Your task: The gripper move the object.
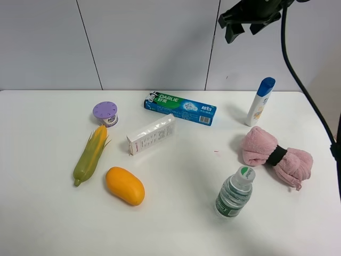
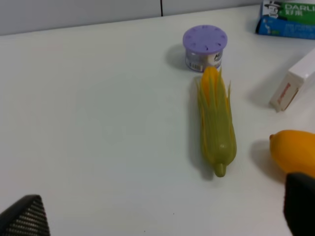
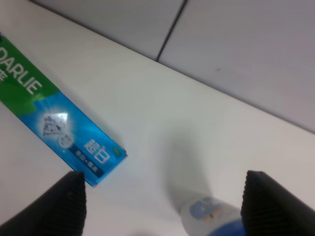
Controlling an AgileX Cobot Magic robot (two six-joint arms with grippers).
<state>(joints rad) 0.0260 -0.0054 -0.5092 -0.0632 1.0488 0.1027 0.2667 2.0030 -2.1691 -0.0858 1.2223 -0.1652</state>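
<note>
The toy corn cob [image 1: 91, 154] lies on the white table [image 1: 48, 224] at the left, its yellow tip towards a purple-lidded jar and its green end towards the front. In the left wrist view the corn cob [image 2: 215, 130] lies ahead of my left gripper [image 2: 162, 216]. That gripper is open and empty, apart from the cob, and only its fingertips [image 2: 24, 216] show. It is out of the exterior view. My right gripper [image 1: 242, 32] hangs high at the back right, open and empty [image 3: 167, 206], far from the cob.
An orange mango [image 1: 124, 185] lies just right of the cob's green end. A purple-lidded jar [image 1: 105, 113], a white box [image 1: 151, 134] and a toothpaste box [image 1: 180, 108] lie behind. A shampoo bottle [image 1: 260, 101], a pink towel [image 1: 274, 156] and a water bottle [image 1: 235, 193] are at the right.
</note>
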